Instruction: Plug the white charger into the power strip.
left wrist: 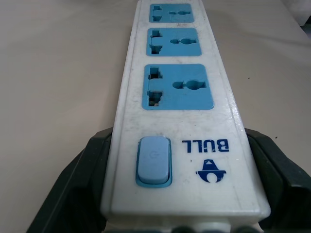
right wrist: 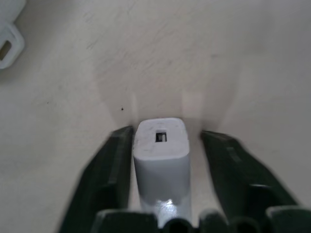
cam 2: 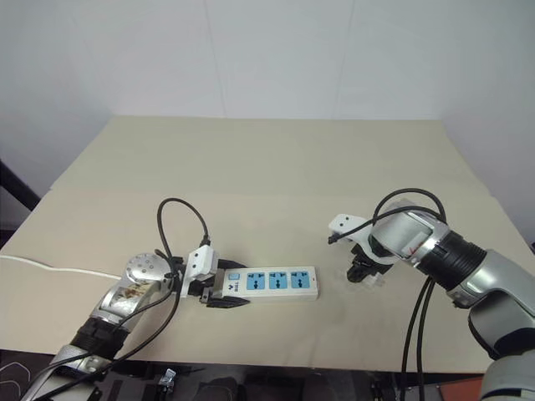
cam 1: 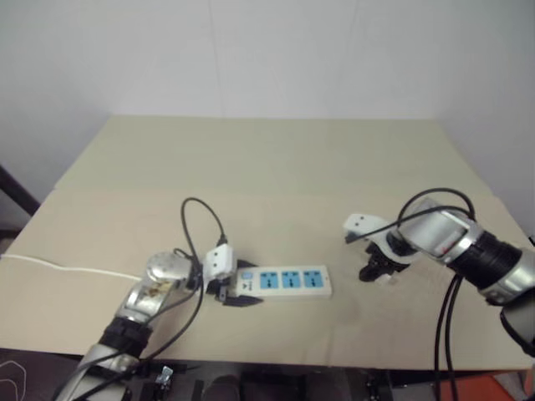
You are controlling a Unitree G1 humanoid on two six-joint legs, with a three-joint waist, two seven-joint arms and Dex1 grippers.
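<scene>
White power strip clamped by left hand; right hand astride charger, grip unclear; open tabletop

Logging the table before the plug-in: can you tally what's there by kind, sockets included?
Power strip: 1
Blue socket faces on it: 3
Blue button: 1
White charger: 1
Grippers: 2, the left gripper clamping the strip's button end, the right gripper around the charger
Total: 8
</scene>
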